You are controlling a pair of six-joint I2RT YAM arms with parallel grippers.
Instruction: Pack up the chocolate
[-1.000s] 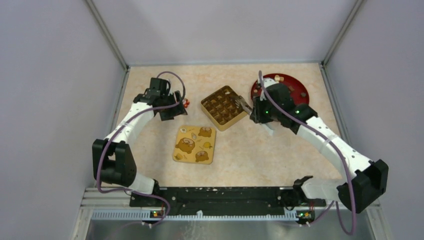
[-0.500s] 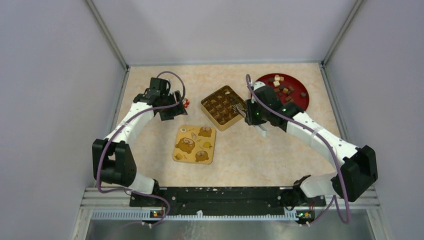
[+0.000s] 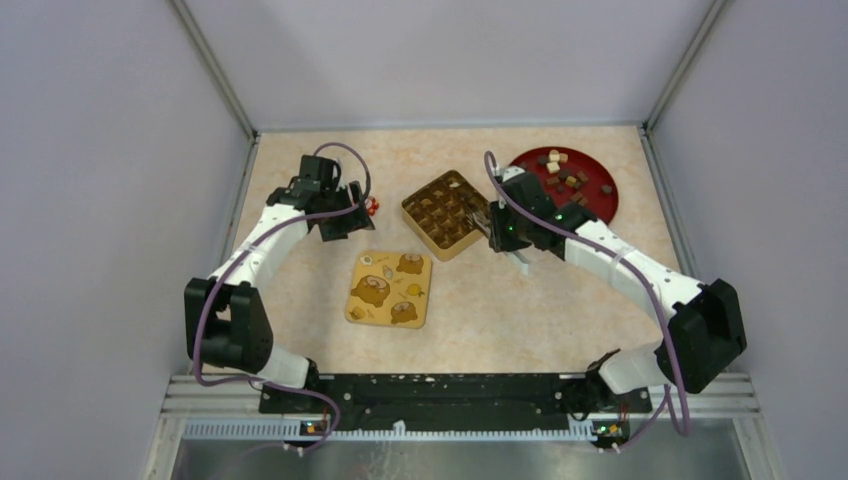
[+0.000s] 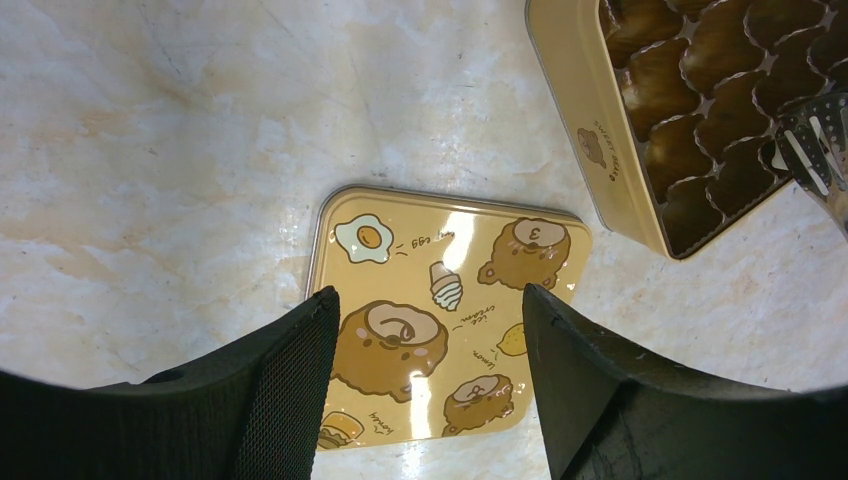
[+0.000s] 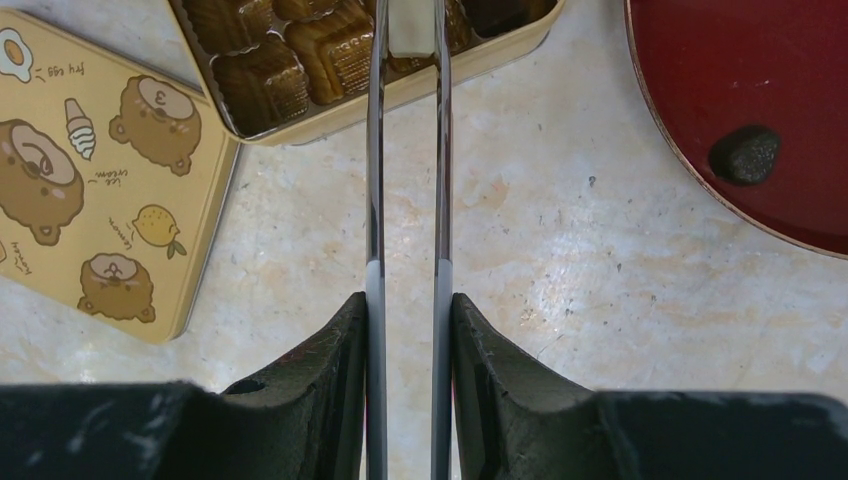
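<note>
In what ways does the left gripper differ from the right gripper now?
The left gripper is open and empty; the right gripper is shut on metal tongs. The left gripper stands left of the box, while the right gripper's tongs reach over the box with a cream-white chocolate pinched at their tips. Both are black.

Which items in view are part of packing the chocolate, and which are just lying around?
In the job:
- chocolate pieces on the red plate
- compartment tin
- metal tongs in the right gripper, pinching a cream-white piece over the tin
- yellow lid

Lying about:
- small red-and-white wrapped sweet beside the open left gripper
</note>
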